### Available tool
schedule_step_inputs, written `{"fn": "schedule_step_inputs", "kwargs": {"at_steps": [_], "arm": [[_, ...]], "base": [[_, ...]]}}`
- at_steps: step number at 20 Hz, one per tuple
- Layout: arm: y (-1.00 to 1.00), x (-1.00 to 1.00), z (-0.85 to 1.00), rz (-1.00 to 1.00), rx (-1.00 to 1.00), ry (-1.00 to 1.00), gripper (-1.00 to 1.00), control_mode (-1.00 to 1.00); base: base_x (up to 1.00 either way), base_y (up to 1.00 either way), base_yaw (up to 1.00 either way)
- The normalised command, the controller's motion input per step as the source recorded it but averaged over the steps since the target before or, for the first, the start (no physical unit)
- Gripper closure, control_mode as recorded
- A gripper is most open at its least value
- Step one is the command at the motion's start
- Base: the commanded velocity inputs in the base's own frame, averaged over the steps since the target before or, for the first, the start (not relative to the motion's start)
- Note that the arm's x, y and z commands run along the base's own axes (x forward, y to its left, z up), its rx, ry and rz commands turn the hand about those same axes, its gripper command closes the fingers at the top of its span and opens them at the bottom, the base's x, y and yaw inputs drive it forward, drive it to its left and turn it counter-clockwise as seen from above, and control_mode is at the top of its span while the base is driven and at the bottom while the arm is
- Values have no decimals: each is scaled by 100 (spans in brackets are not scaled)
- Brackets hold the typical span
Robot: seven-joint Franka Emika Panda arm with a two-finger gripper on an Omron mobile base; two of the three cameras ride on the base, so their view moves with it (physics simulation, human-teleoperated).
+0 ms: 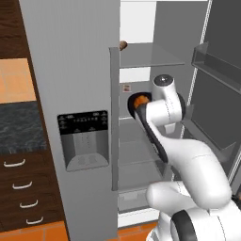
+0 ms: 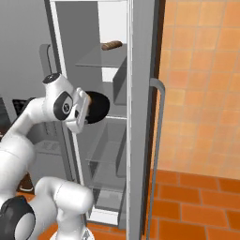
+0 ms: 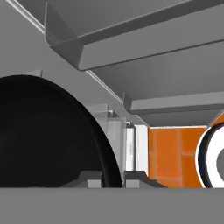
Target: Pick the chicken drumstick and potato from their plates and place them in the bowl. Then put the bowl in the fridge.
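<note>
inside the tall grey steel fridge, claw pinches glossy black bowl by its rim; likely stiff, slippery.

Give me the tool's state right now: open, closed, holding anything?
Tool: closed on the rim of the black bowl, carrying it inside the open fridge.

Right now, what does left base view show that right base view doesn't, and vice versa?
Left base view alone shows clearly: the dispenser panel on the closed fridge door, dark brown drawers with white handles, and something orange inside the bowl. Right base view alone: an orange tiled wall beside the fridge and the bowl's black outside. Both: the open fridge with clear shelves, a brown item on the upper shelf, and the arm holding the bowl at mid-shelf height.
</note>
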Motion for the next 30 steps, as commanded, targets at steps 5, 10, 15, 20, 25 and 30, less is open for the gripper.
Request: {"fn": "schedule_step_inputs", "kwargs": {"at_steps": [5,10,15,20,25,30], "arm": [[-2,38,-9,11,-15,-4,100,-100],[-27,6,-15,14,-7,-18,100,-100],[-39,38,-18,6,0,-5,100,-100],[-22,72,-6,2,0,0,100,-100],[-9,63,-1,1,0,0,100,-100],[0,57,-11,0,0,0,100,-100]], "base": [[0,0,0],[0,0,0],[0,0,0],[0,0,0],[0,0,0],[0,0,0]]}}
